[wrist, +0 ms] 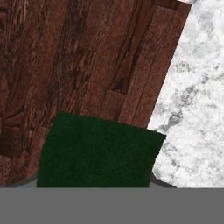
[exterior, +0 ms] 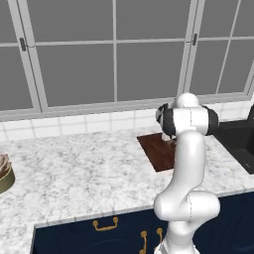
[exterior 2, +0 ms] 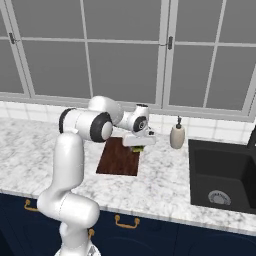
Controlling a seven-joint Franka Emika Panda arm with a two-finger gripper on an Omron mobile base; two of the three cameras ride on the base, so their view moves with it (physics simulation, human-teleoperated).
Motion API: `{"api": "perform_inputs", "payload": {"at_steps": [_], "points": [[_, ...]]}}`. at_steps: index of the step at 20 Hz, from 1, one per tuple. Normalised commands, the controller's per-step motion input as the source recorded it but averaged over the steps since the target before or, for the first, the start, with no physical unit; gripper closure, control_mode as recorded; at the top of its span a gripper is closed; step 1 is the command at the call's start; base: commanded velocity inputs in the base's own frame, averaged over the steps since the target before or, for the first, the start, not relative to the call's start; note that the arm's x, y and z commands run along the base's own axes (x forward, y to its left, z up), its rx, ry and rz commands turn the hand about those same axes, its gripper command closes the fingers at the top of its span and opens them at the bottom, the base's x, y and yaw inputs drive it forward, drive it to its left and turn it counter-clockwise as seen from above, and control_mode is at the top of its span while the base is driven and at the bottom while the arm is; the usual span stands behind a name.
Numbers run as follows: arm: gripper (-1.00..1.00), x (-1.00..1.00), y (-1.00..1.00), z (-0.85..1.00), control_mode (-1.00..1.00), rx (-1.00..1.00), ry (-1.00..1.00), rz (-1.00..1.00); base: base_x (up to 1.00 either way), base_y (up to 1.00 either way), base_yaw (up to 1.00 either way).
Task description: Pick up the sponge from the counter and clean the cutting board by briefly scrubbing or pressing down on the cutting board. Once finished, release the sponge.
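The gripper (exterior 2: 138, 145) hangs low over the far right corner of the cutting board (exterior 2: 117, 159), closed on the sponge (wrist: 98, 152), whose dark green top covers the board's edge where wood meets the marbled counter (wrist: 192, 100), with a soap bottle (exterior 2: 176, 135) standing right of the board.

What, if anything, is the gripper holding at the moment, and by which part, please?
Probably the sponge: it sits right at the gripper, over the board's edge. The fingertips are hidden, so the exact place of the hold cannot be told.
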Motion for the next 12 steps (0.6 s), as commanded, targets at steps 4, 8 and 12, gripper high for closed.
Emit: {"api": "perform_inputs", "payload": {"at_steps": [4,8,12], "points": [[1.00,0.10,0.76,0.00,-1.00,-0.01,0.00,0.01,0.00,0.00,0.00],[1.00,-0.04,0.42,0.11,-1.00,-0.02,0.00,0.02,0.00,0.00,0.00],[1.00,0.05,0.51,-0.02,-1.00,0.00,0.01,0.01,0.00,0.00,0.00]]}}
